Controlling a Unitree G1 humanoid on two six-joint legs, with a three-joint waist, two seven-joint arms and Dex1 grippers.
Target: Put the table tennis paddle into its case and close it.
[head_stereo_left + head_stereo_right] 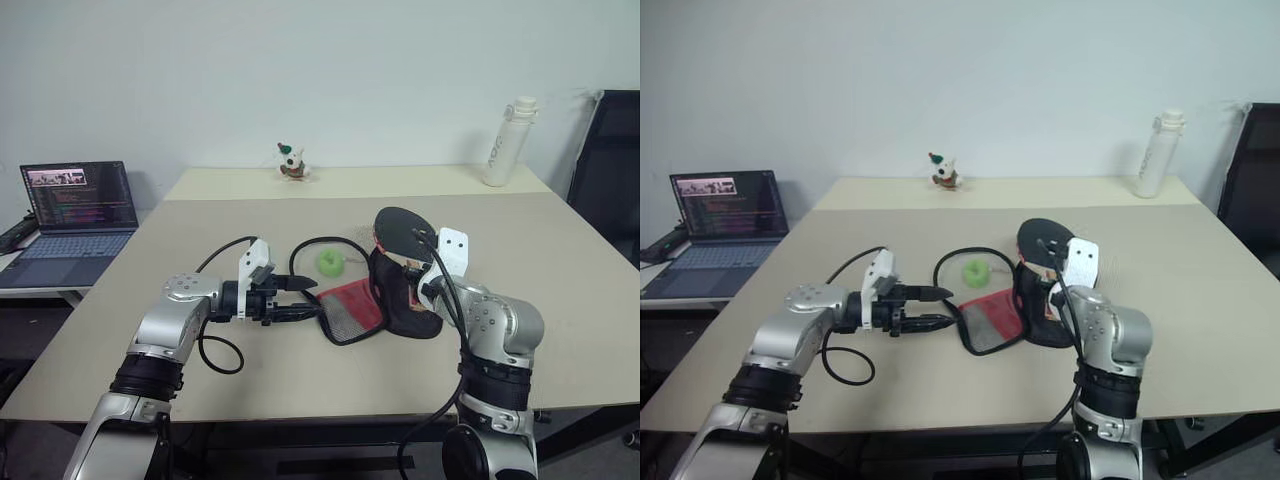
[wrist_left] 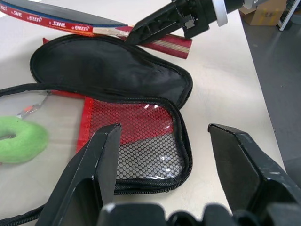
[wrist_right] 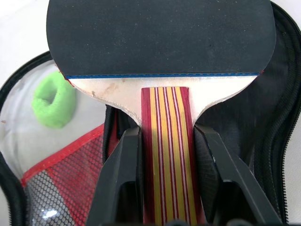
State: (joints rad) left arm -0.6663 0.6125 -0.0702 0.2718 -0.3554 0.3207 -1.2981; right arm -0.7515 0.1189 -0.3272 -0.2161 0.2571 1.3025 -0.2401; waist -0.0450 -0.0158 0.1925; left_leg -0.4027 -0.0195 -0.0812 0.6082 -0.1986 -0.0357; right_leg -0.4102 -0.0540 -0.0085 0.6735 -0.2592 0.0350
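The case (image 1: 352,312) lies unzipped on the table, its red mesh flap (image 2: 146,141) spread toward my left gripper and its black half (image 1: 405,305) beneath my right arm. Its green pom-pom (image 1: 331,263) rests on the clear plastic behind the mesh. My left gripper (image 1: 303,298) is open, level, just short of the mesh flap's edge, holding nothing. My right gripper (image 3: 167,139) is shut on the striped handle (image 3: 169,155) of the table tennis paddle (image 1: 403,228). The black blade is held tilted above the case's black half (image 3: 256,127).
A black cable (image 1: 322,243) loops on the table beside my left arm. A small figurine (image 1: 291,162) and a white bottle (image 1: 510,140) stand at the far edge. An open laptop (image 1: 78,212) sits on a side table at left, with a black chair (image 1: 612,170) at right.
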